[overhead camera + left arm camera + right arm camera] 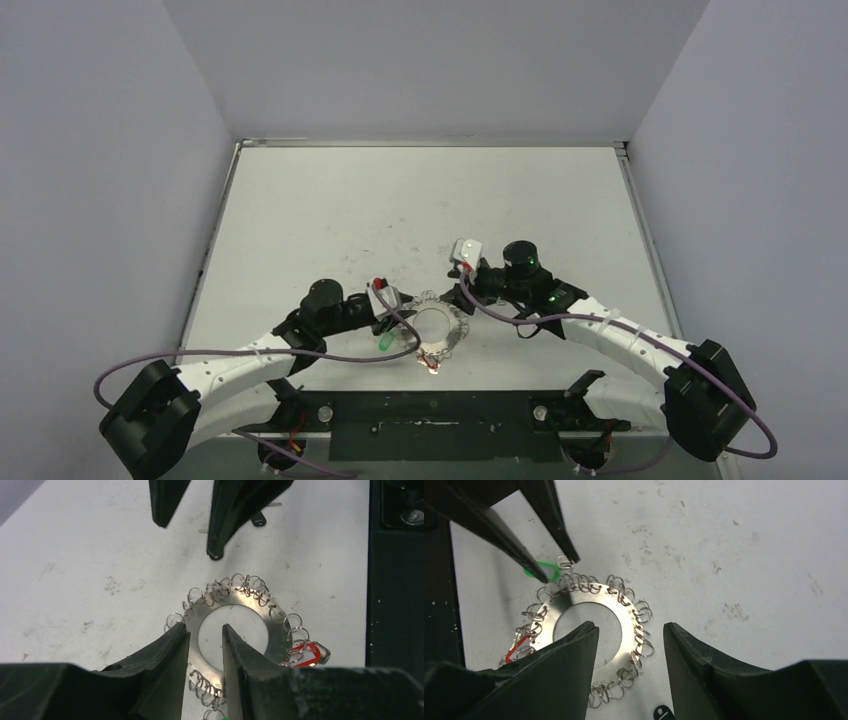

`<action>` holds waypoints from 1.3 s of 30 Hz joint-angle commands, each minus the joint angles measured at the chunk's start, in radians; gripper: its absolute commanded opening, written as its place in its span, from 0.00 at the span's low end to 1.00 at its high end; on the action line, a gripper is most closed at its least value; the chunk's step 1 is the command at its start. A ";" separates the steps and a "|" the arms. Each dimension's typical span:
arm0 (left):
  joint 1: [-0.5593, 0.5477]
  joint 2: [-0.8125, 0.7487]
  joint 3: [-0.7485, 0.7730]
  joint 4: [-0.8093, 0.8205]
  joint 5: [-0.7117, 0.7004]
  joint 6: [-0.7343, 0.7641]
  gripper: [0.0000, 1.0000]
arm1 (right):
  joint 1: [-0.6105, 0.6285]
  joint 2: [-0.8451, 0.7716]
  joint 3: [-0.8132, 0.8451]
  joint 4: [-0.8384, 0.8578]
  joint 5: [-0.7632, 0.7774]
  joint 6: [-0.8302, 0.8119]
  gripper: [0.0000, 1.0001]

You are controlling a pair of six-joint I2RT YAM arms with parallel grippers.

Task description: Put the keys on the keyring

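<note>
Between the fingertips of the left gripper point(205, 629), parted by a narrow gap and clamping nothing, its wrist view showed the near band of the keyring point(276, 635), which lay flat on the table point(75, 580). One tip sat at the frilly outer edge, the other over the central hole. Just right of that gripper a red tag point(307, 656) lay at the ring's rim. The green tag point(544, 570) barely showed at that view's bottom edge, but was plain in the right wrist view, directly under the left fingertips.

Right gripper point(631, 626): released, jaws wider, straddling the opposite band with gaps visible on both sides of it. Close beneath its palm that view also caught a small black piece point(663, 713), too small to identify; overhead it could not be resolved.

Overhead camera alone showed both arms converging on the ring from opposite sides, purple cables point(330, 352) trailing behind, grey walls point(110, 150) beyond.
</note>
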 commanded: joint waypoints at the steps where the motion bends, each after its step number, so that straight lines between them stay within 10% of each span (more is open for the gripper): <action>1: -0.029 0.102 0.035 0.119 0.028 -0.056 0.30 | -0.055 -0.064 -0.048 0.141 0.097 0.160 0.51; 16: -0.170 0.551 0.237 0.228 0.042 -0.100 0.30 | -0.150 -0.359 -0.348 0.152 0.204 0.652 0.51; 28: -0.165 0.549 0.173 0.244 -0.260 -0.437 0.31 | -0.149 -0.380 -0.480 0.159 0.189 0.853 0.51; 39: 0.080 0.613 0.371 -0.378 -0.190 -0.777 0.43 | -0.058 0.030 -0.432 0.422 0.134 0.933 0.49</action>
